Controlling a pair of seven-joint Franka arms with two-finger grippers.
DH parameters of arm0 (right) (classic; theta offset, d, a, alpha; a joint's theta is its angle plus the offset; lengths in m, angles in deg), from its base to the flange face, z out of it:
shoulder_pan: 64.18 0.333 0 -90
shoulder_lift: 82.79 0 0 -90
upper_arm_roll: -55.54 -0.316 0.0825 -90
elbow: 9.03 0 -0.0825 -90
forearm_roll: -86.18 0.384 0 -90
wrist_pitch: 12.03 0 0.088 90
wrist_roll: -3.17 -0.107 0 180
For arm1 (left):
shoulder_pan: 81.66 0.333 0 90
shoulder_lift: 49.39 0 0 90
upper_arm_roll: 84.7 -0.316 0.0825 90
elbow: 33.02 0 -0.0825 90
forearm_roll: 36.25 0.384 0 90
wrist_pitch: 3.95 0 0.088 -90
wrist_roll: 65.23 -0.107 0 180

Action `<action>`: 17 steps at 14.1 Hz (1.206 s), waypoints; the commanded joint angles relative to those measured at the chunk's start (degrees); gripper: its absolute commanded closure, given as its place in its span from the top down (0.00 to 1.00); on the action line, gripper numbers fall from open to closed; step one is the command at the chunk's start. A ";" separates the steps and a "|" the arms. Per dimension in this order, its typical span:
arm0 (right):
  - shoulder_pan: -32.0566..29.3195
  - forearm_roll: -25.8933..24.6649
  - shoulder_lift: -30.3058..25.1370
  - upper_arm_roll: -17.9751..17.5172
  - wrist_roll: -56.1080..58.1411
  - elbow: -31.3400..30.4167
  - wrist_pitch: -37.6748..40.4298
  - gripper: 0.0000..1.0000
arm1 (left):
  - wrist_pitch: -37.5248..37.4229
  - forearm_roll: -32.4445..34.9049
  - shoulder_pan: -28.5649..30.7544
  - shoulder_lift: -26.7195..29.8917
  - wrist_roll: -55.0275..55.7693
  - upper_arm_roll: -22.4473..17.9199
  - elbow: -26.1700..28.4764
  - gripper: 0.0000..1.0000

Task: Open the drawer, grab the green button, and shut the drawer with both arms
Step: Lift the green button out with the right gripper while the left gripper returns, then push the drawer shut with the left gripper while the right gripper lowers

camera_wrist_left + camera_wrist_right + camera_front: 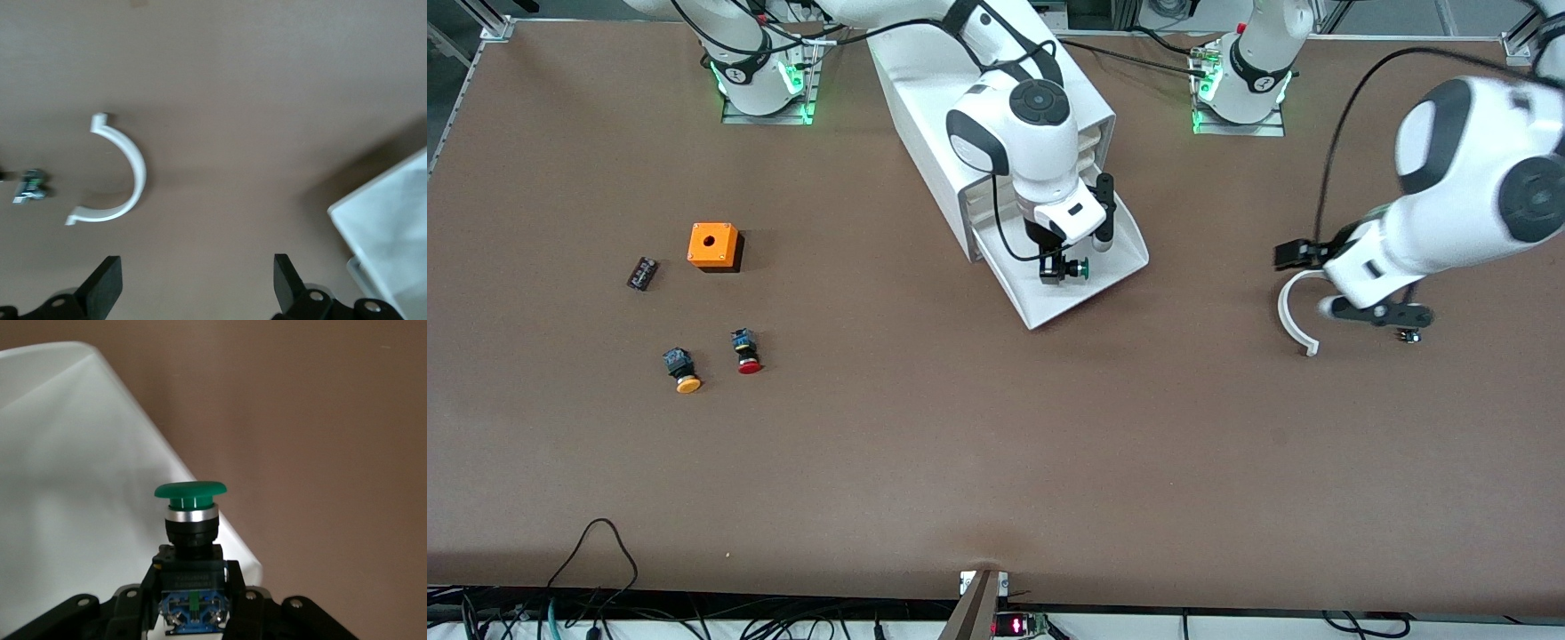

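Note:
The white cabinet [925,116] stands between the arm bases, with its lowest drawer [1049,307] pulled open toward the front camera. My right gripper [1063,269] hangs over the open drawer, shut on the green-capped button [1080,268]. In the right wrist view the button [191,492] sits upright between the fingers of the right gripper [192,587], its blue base showing, above the drawer's white floor [80,487]. My left gripper [1378,313] is open and empty over bare table toward the left arm's end; the left wrist view shows this gripper [197,283] with its fingers wide apart.
A white curved piece [1289,311] and a small metal part [1409,336] lie under the left gripper. An orange box [713,244], a small black piece [642,272], a red-capped button [747,351] and an orange-capped button [682,369] lie toward the right arm's end.

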 commanded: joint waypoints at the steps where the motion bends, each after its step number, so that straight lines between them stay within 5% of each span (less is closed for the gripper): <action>1: -3.70 0.09 -3.54 2.47 -3.60 -1.10 0.63 0.18 | 7.74 -0.74 -2.84 -3.88 7.50 0.59 2.19 1.00; 3: -8.16 1.66 -4.07 3.88 -5.44 -1.10 0.46 0.18 | 15.65 -0.74 -5.31 -5.21 12.60 1.38 6.13 1.00; 6: -15.29 15.43 -4.68 5.63 -6.33 -2.59 -0.25 0.19 | 26.55 -0.74 -7.76 -7.93 22.35 4.28 11.06 1.00; 11: -21.63 15.74 -7.23 5.82 -7.12 -11.36 0.28 0.19 | 37.13 -3.00 -12.96 -11.80 34.68 6.30 14.68 1.00; 17: -25.32 15.38 -9.95 8.99 -14.23 -24.98 -0.42 0.19 | 37.05 -10.40 -14.02 -11.19 38.54 11.21 17.31 1.00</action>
